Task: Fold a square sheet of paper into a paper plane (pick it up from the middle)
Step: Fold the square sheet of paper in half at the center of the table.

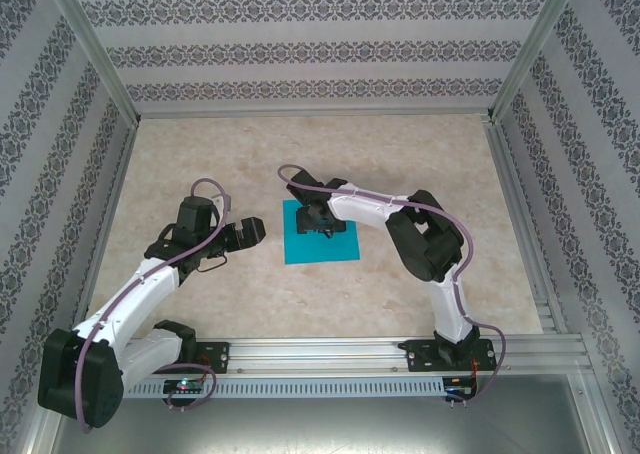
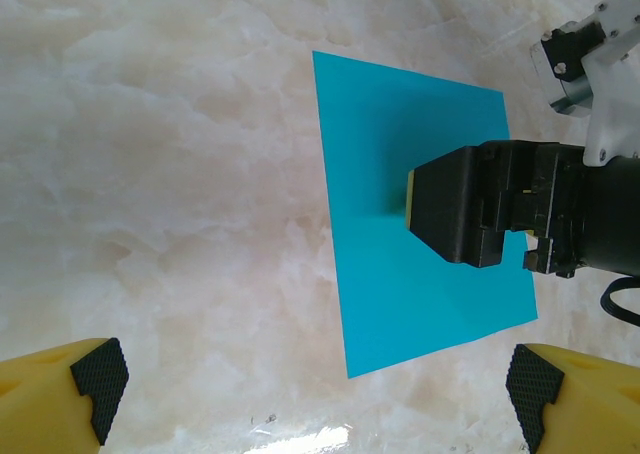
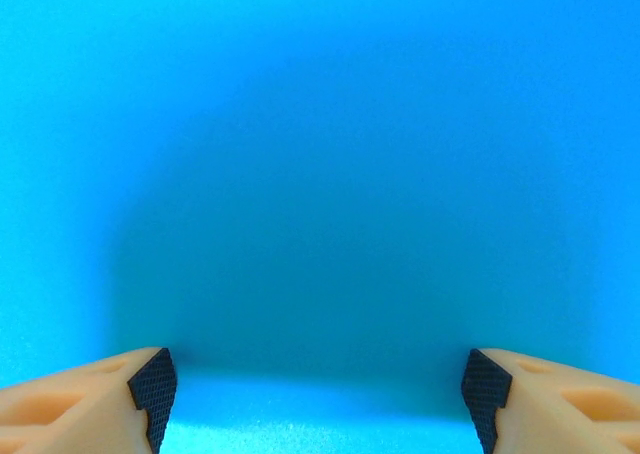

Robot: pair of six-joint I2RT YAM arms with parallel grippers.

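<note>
1. The square sheet of paper (image 1: 303,246) (image 2: 400,154) (image 3: 320,124) is plain teal-blue. It lies flat with no crease visible, and the corners that show are sharp.
2. It sits around the middle of the desk (image 1: 200,154) (image 2: 150,174), turned a little off the desk's edges.
3. The right gripper (image 1: 322,220) (image 2: 445,209) (image 3: 320,389) is over the middle of the sheet, pointing down. Its jaws are spread wide and hold nothing, with a dark shadow on the paper between them. I cannot tell whether the pads touch the sheet.
4. The left gripper (image 1: 250,232) (image 2: 312,379) is also released, jaws wide apart and grasping nothing. It sits just left of the sheet and apart from it.
5. Edges: in the left wrist view the left, far and near edges are clean and straight, and the right gripper hides part of the right edge.
6. Open room: pale marbled desk lies bare on all sides of the sheet — widest toward the back and the far left. Patterned walls (image 1: 320,49) and metal frame posts close off the desk's back and sides, well away from the sheet.
</note>
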